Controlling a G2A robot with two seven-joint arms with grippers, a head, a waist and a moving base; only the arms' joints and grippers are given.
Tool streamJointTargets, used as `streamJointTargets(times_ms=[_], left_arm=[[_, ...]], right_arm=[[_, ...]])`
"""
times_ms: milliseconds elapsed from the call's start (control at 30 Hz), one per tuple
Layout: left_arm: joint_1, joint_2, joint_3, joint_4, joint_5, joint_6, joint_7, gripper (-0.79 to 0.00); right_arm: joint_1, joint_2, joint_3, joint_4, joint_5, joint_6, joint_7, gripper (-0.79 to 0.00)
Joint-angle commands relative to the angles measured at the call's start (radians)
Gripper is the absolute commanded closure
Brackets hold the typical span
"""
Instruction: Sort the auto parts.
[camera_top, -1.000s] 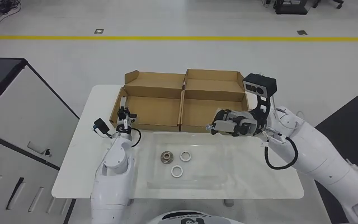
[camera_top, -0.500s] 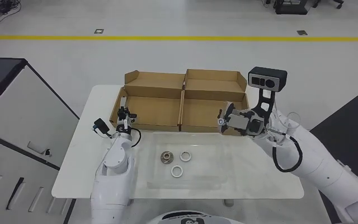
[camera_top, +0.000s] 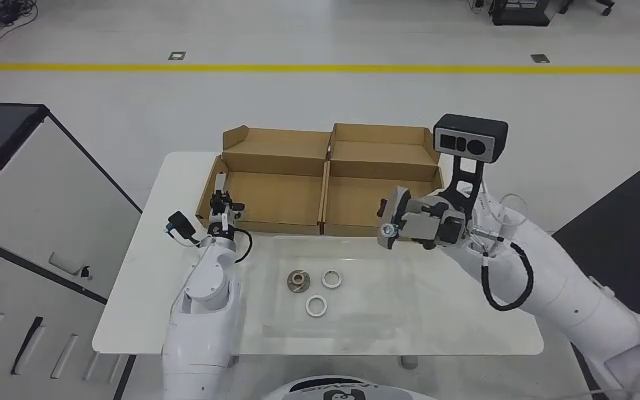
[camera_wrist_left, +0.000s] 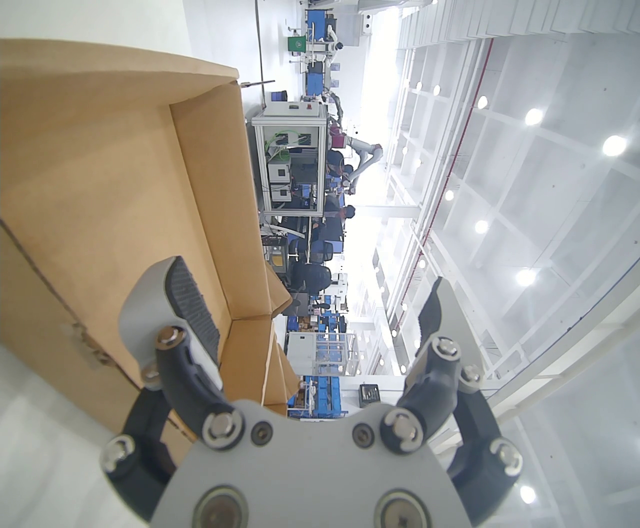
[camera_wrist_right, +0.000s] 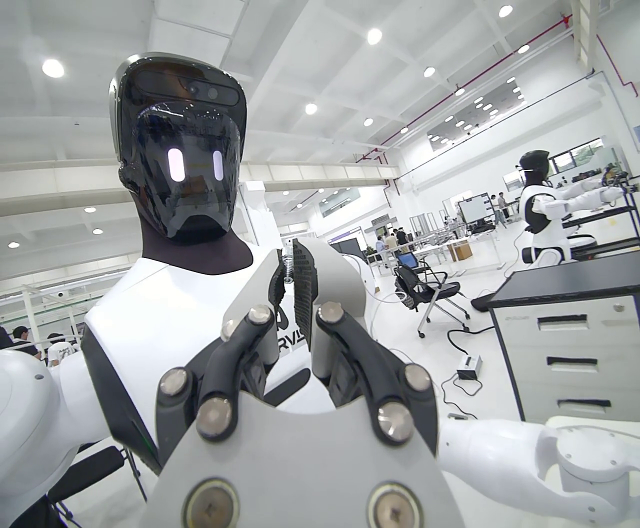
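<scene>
The top view looked steeply down on the tabletop (camera_top: 140, 300) from above. The left wrist camera sat close against the left cardboard box (camera_wrist_left: 100, 200) (camera_top: 270, 200) — shared with the top view — facing about level across it, rolled on its side. The right wrist camera faced back off the tabletop, seemingly near level.

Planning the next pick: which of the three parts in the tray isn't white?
The grey metal part, beside the far ring; that and the near ring are both white.
</scene>
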Motion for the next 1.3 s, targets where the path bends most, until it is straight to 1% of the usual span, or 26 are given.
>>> streamJointTargets(times_ms=[0,67,133,200,367,767,967,1267], left_arm=[[0.000,0.000,0.000,0.000,0.000,0.000,0.000,-0.785],[0.000,0.000,0.000,0.000,0.000,0.000,0.000,-0.785],[0.000,0.000,0.000,0.000,0.000,0.000,0.000,-0.785],[0.000,0.000,0.000,0.000,0.000,0.000,0.000,-0.785],[0.000,0.000,0.000,0.000,0.000,0.000,0.000,-0.785],[0.000,0.000,0.000,0.000,0.000,0.000,0.000,-0.785],[0.000,0.000,0.000,0.000,0.000,0.000,0.000,-0.785],[0.000,0.000,0.000,0.000,0.000,0.000,0.000,-0.785]], right_arm=[[0.000,0.000,0.000,0.000,0.000,0.000,0.000,0.000],[-0.009,-0.002,0.004,-0.016,-0.003,0.018,-0.016,0.000],[-0.024,-0.009,0.009,-0.039,0.022,0.012,-0.030,0.000],[-0.032,-0.016,0.011,-0.055,0.064,-0.005,-0.014,0.000],[-0.040,-0.034,0.022,-0.089,0.149,0.013,0.013,0.000],[-0.086,-0.094,0.063,-0.107,0.252,0.063,0.063,0.000],[-0.111,-0.122,0.104,-0.069,0.234,0.096,0.096,0.000],[-0.134,-0.145,0.164,-0.009,0.121,0.157,0.157,0.000]])
